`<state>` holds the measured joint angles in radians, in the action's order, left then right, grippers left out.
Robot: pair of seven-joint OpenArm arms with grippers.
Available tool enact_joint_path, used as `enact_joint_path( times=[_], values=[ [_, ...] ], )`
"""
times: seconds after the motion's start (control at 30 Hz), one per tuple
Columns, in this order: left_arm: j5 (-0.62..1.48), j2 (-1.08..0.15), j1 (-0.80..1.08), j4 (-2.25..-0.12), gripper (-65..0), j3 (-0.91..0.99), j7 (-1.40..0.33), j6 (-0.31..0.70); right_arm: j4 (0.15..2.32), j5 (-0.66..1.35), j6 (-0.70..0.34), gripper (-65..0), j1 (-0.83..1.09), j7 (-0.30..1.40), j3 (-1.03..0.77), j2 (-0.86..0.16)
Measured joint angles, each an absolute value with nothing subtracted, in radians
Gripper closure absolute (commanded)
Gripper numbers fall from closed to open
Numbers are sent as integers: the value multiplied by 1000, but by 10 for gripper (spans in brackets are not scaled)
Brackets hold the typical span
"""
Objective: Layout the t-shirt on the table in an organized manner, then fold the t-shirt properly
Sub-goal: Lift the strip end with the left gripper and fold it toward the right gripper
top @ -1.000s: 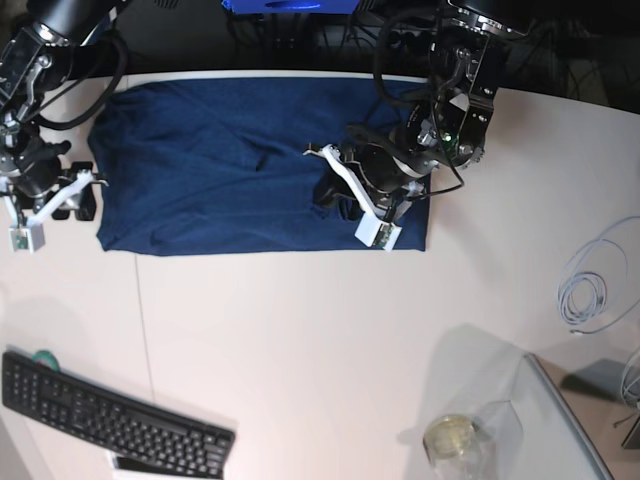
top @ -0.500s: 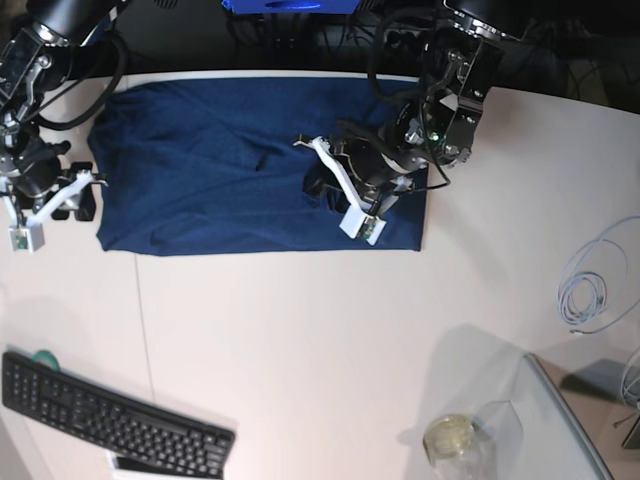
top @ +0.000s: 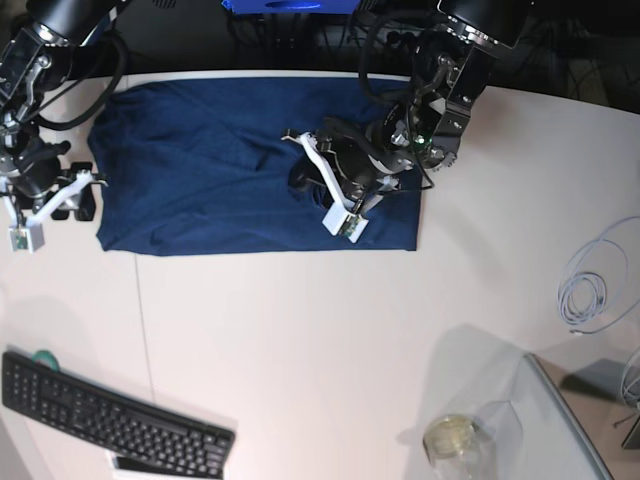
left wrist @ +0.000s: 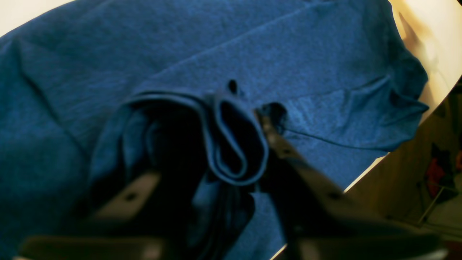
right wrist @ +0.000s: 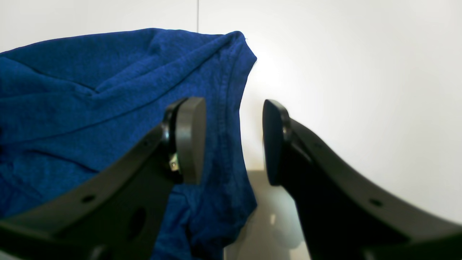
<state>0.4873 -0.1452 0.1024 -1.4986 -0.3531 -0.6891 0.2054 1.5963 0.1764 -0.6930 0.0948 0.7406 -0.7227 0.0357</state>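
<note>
Base view: left fingers [top: 318,182] pinch t-shirt [top: 200,160] fold; right fingers [top: 55,205] gape at its edge.

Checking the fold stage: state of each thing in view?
t-shirt: spread flat on the table, one side bunched up in the left gripper.
left gripper: over the shirt, a folded wad of fabric between its jaws.
right gripper: open, empty, at the shirt's edge.
table: white, shirt lying near its far edge.
keyboard: flat, untouched.
cable: coiled.

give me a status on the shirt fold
Left gripper carrying a bunched shirt fold inward. Right gripper open at shirt's edge, holding nothing. Table ahead clear of obstructions.
</note>
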Motion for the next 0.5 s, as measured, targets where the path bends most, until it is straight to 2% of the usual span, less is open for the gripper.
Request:
enact_joint_path(
  times=[0.2, 0.33, 0.5],
  values=[
    [493, -143, 69, -1499, -290, -427, -690, 206, 1597, 176, -693, -245, 95, 740, -723, 36],
    [495, -147, 55, -1501, -380, -460, -692, 133, 1597, 176, -693, -245, 95, 740, -723, 36],
    [498, -150, 14, -1501, -395, -553, -689, 131, 1597, 176, -693, -245, 95, 740, -723, 36]
  ],
)
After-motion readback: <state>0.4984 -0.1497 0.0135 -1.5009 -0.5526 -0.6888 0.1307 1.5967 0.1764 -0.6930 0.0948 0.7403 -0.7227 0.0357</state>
